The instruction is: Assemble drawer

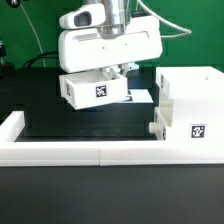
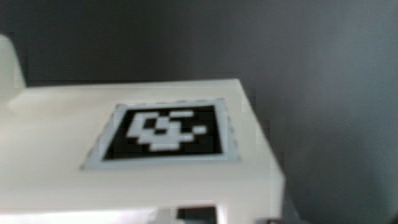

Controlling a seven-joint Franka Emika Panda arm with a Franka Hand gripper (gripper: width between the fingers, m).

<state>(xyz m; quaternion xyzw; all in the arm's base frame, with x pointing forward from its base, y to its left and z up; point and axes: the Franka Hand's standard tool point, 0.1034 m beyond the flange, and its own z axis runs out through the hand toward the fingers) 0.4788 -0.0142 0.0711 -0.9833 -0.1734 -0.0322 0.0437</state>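
Observation:
In the exterior view my gripper (image 1: 113,72) is shut on a small white tray (image 1: 92,90) and holds it tilted above the black table. The tray's tag faces the camera. The tall white casing (image 1: 192,105) stands at the exterior view's right, with a tag on its front. A second small white part (image 1: 158,128), probably the other tray, sits against the casing's lower left side. In the wrist view the held tray (image 2: 71,120) fills most of the picture, with its tag (image 2: 169,132) close up. My fingertips are hidden there.
A long low white border rail (image 1: 80,150) runs along the front and up the left side (image 1: 14,125). A flat white piece with a tag (image 1: 138,97), seemingly the marker board, lies on the black mat behind the held tray.

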